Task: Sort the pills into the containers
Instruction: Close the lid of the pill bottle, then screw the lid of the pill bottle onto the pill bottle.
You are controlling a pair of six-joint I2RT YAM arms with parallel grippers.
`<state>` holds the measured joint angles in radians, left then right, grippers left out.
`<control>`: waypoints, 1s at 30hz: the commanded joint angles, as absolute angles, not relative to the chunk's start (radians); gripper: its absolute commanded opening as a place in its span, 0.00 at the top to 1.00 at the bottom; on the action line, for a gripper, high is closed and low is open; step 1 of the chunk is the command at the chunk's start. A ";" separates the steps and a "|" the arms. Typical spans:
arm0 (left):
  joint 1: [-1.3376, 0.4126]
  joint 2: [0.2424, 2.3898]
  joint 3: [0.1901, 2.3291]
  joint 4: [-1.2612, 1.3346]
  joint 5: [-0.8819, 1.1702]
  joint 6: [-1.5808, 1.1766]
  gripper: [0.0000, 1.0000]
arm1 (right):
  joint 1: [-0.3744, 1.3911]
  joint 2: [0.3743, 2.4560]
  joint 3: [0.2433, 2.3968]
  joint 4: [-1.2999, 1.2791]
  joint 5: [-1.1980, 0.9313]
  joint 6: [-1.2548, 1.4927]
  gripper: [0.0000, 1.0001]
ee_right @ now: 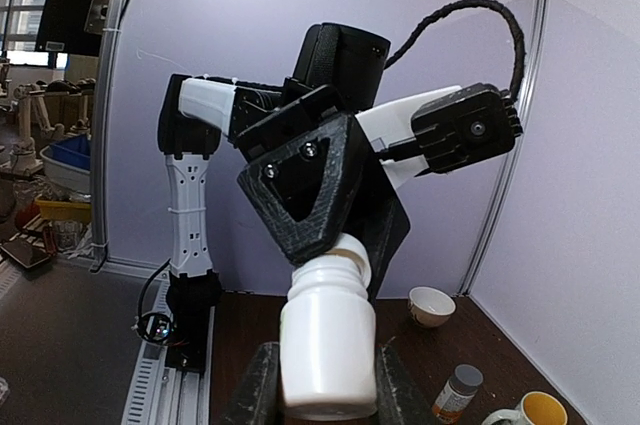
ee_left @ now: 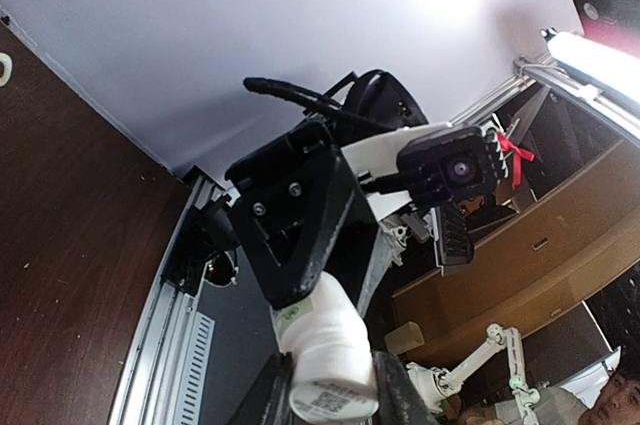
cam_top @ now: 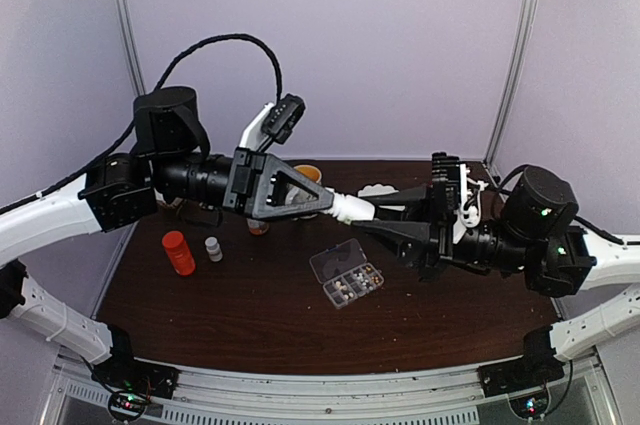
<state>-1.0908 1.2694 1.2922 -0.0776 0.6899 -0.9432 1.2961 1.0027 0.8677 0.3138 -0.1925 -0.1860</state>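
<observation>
The clear pill box (cam_top: pixel 346 274) lies open mid-table, with tiny pale and dark pills (cam_top: pixel 347 288) in its compartments. Both grippers meet in the air above and behind it, on one white bottle (cam_top: pixel 357 209). My right gripper (ee_right: pixel 325 385) is shut on the bottle's body (ee_right: pixel 327 345), which is held sideways with its neck threads bare. My left gripper (cam_top: pixel 345 207) is shut on the bottle's white cap (ee_right: pixel 352 251), which sits tilted on the neck. In the left wrist view the left gripper (ee_left: pixel 335 390) clamps the white piece (ee_left: pixel 330 360) between its fingers.
An orange bottle (cam_top: pixel 179 252) and a small white bottle (cam_top: pixel 213 249) stand at the left. A small white bowl (ee_right: pixel 432 305), a grey-capped bottle (ee_right: pixel 456 392) and a mug (ee_right: pixel 525 412) stand near the back. The table's back edge meets the purple walls.
</observation>
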 commanded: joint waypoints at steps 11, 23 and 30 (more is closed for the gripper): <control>-1.103 1.299 1.315 -0.217 0.664 -0.904 1.00 | 1.384 1.062 0.968 0.047 0.063 -0.414 1.00; -1.103 1.335 1.315 -0.167 0.679 -0.979 1.00 | 1.451 1.073 0.900 0.176 0.219 -0.466 1.00; -1.107 1.308 1.312 -0.143 0.649 -0.853 1.00 | 1.386 1.081 0.929 0.226 0.051 -0.212 1.00</control>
